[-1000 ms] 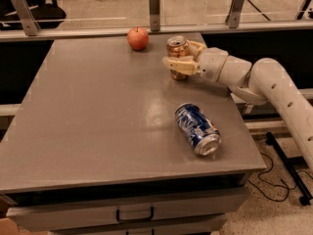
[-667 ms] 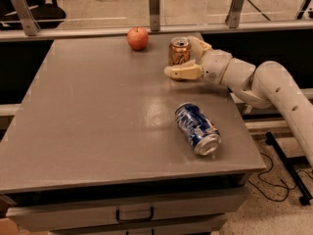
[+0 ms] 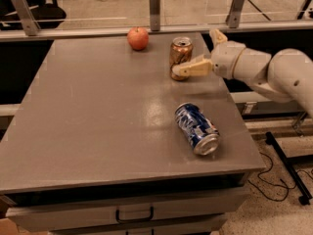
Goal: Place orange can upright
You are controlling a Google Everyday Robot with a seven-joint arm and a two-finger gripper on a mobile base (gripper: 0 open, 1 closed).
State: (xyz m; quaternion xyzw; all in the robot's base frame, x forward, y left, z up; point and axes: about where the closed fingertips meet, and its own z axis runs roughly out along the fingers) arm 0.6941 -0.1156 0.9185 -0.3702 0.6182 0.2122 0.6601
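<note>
The orange can [image 3: 180, 57] stands upright on the grey table [image 3: 98, 111], near its far right edge, silver top up. My gripper [image 3: 195, 53] is just to the right of the can and open. One pale finger [image 3: 191, 69] reaches left across the front of the can's base. The other finger [image 3: 218, 36] points up and away, well clear of the can. The can is not held.
A red apple [image 3: 138, 37] sits at the far edge, left of the orange can. A blue and white can [image 3: 197, 128] lies on its side near the front right. The table's right edge runs close beside the gripper. A rail with posts [image 3: 154, 4] runs behind the table.
The gripper has opened wider and drawn back from the orange can to the right. The can now stands free and upright.
</note>
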